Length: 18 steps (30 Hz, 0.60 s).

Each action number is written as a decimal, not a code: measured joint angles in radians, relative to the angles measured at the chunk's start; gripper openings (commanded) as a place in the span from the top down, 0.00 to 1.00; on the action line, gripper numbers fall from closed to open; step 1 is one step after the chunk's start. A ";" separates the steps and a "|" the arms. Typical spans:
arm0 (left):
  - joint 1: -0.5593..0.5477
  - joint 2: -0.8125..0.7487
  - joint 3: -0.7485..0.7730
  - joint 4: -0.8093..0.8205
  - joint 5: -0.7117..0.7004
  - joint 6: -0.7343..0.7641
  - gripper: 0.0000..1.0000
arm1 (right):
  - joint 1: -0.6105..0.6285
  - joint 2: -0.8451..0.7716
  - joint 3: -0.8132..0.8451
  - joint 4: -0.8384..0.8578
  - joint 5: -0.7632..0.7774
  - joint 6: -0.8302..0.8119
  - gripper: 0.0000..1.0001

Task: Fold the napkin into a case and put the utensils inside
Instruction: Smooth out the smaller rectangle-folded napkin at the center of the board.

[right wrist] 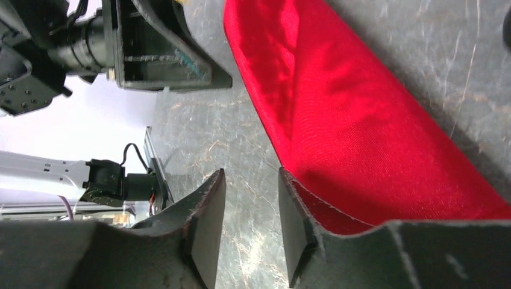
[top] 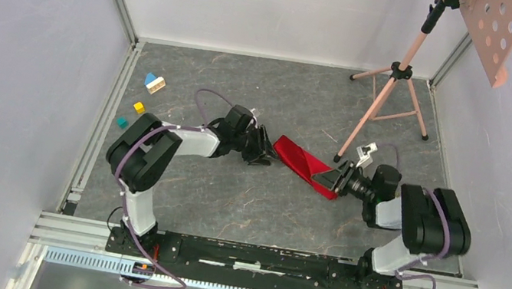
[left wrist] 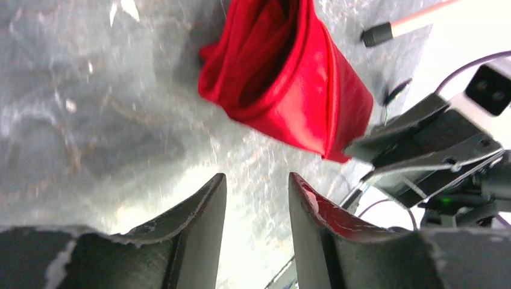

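Finding the napkin (top: pixel 301 161) lying folded into a narrow strip on the table (top: pixel 228 202), running its long axis diagonally from far-left to near-right, between both arms. Hovering the left pincer (top: pixel 261 149) just off the far-left end, spread, bare table showing through the gap. Holding the right pincer (top: pixel 333 178) at the near-right end, also spread, pinching nothing, one finger (right wrist: pixel 295 241) meeting the cloth's edge. Revealing the open pouch mouth only through the left wrist view; showing merely a smooth flank through the right. Seeing a spoon beyond the napkin, beside the right pincer.
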 measured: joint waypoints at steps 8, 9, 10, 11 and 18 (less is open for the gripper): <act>0.000 -0.269 -0.161 -0.018 -0.003 0.000 0.33 | 0.000 -0.414 0.228 -0.756 0.203 -0.351 0.29; 0.000 -0.306 -0.172 -0.027 -0.001 0.002 0.31 | -0.004 -0.459 0.251 -0.832 0.241 -0.387 0.25; -0.001 -0.344 -0.178 -0.042 0.004 0.006 0.29 | -0.010 -0.508 0.277 -0.917 0.293 -0.423 0.23; -0.002 -0.382 -0.180 -0.054 0.013 0.012 0.28 | -0.019 -0.555 0.301 -1.000 0.351 -0.454 0.20; -0.008 -0.604 -0.155 -0.178 0.084 0.077 0.23 | -0.188 -0.663 0.402 -1.402 0.787 -0.523 0.05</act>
